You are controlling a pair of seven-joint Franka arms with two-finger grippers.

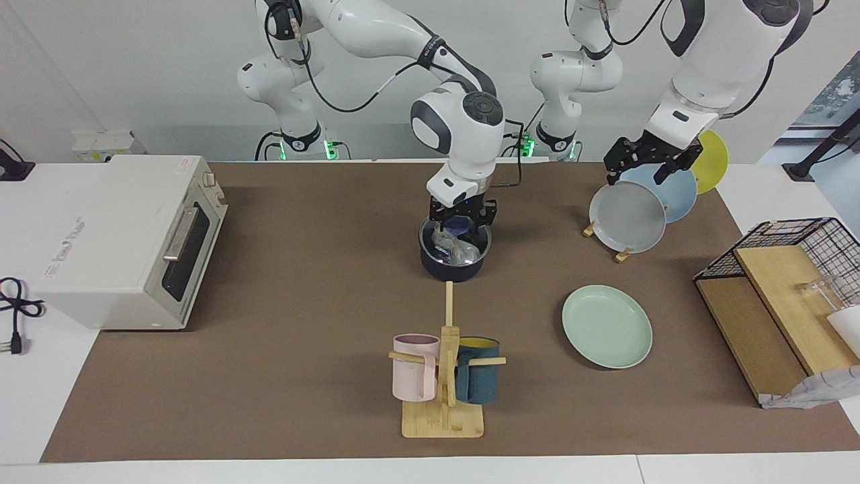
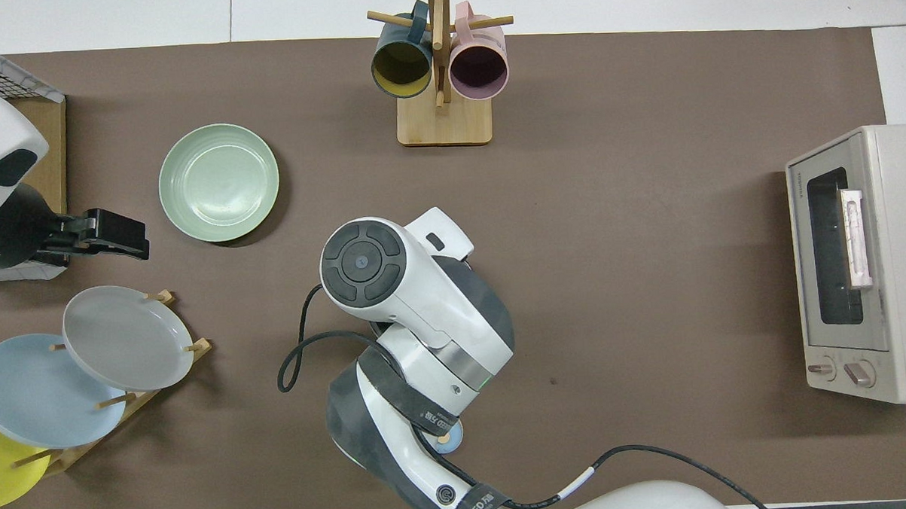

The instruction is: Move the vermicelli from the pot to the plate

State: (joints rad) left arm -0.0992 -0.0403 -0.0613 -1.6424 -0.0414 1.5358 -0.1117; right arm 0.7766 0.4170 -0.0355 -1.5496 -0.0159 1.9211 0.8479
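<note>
Overhead view: right arm [image 2: 394, 302] hides pot; mug rack [image 2: 441, 74] farther.

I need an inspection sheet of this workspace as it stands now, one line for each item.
Surface: brown mat covering the table.
Job's things: whitish vermicelli clump in the dark navy pot; mint-green round plate bare.
Clutter: white toaster oven, wooden mug stand, plate rack, wire basket.
Grippers: right end effector down in the pot; left end effector waits over the rack.
Cables: black cord beside the oven.
Surroundings: white wall behind the table, window to one side.
</note>
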